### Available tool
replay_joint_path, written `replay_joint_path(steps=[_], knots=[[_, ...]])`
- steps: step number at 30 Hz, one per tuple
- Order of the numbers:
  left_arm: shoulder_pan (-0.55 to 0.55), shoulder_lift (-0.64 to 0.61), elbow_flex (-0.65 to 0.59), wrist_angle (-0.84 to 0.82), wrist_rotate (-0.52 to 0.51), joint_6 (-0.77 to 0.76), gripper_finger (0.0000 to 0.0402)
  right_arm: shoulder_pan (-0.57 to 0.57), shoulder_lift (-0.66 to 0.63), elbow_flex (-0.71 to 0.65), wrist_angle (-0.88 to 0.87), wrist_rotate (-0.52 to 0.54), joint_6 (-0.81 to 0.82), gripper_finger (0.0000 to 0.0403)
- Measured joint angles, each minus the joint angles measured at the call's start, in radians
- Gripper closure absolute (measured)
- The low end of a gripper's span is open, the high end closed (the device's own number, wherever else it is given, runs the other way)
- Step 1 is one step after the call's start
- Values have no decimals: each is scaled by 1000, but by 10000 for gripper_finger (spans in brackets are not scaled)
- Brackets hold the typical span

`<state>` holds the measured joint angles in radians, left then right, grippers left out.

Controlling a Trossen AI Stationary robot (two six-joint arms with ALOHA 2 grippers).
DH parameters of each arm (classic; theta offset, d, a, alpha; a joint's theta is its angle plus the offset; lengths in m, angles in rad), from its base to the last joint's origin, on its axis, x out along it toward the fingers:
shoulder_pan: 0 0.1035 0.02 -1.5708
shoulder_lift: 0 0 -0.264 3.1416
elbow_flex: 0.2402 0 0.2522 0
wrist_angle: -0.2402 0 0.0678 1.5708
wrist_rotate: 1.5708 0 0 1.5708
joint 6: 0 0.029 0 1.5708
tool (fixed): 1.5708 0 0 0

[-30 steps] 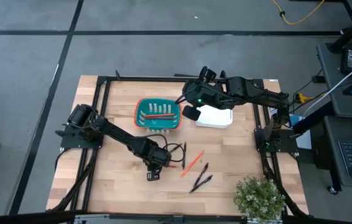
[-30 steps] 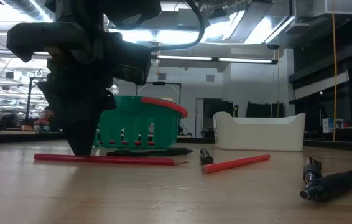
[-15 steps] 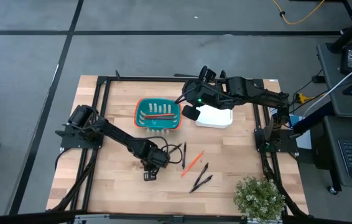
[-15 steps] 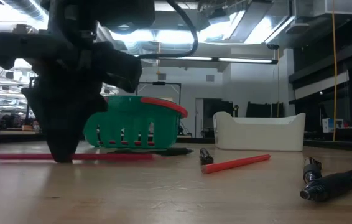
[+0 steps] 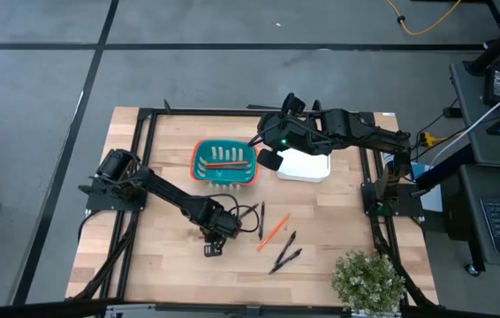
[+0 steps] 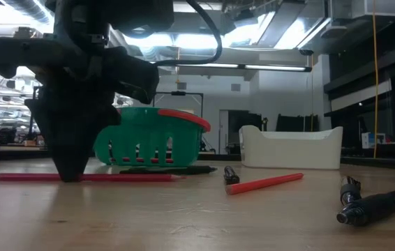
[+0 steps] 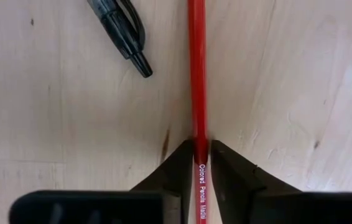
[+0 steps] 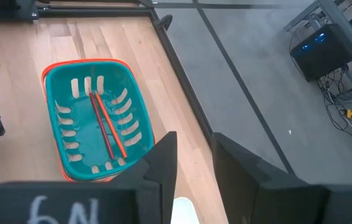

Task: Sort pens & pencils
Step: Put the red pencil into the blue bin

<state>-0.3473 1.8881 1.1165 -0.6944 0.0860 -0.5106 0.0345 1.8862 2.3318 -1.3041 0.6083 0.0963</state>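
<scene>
- A wooden counter (image 5: pixel 170 256) seen from above, with a dark robot arm reaching in from each side.
- Near the middle of the far edge sits a teal basket (image 5: pixel 223 162) with an orange rim. Inside it lie two red pencils (image 8: pixel 106 127) side by side on the basket floor.
- Just beside the basket, toward the far right corner, stands a white bin (image 5: pixel 306 166). Its contents cannot be made out.
- The left tool (image 7: pixel 200 163) is down at the counter's centre, toward the near edge. Its two dark fingers (image 7: pixel 177 167) are pressed against either side of a red pencil (image 6: pixel 86 177), gripping it while it lies flat on the wood.
- A black pen (image 7: pixel 120 31) lies close beside that pencil, not touching it.
- To the right of the centre, another red pencil (image 5: pixel 273 230) lies at a slant on the bare counter.
- Nearer the near right corner lie more black pens (image 5: pixel 285 253), close together and crossing.
- The right tool (image 8: pixel 194 155) hangs above the gap between basket and bin, fingers parted with nothing between them.
- A green potted plant (image 5: pixel 369 281) sits at the near right corner.
</scene>
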Motion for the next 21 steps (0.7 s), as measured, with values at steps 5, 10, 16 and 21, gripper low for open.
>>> replay_joint_path(steps=[5, 10, 16, 21], knots=[[0, 0, 0, -1, -5, -1, 360, 0, 0, 0, 0, 0, 0, 301], [0, 0, 0, -2, -5, -2, 383, 0, 0, 0, 0, 0, 0, 301], [0, -1, 0, -3, -5, -3, 395, 0, 0, 0, 0, 0, 0, 301], [0, -1, 0, -4, -3, -10, 396, 0, 0, 0, 0, 0, -1, 301]])
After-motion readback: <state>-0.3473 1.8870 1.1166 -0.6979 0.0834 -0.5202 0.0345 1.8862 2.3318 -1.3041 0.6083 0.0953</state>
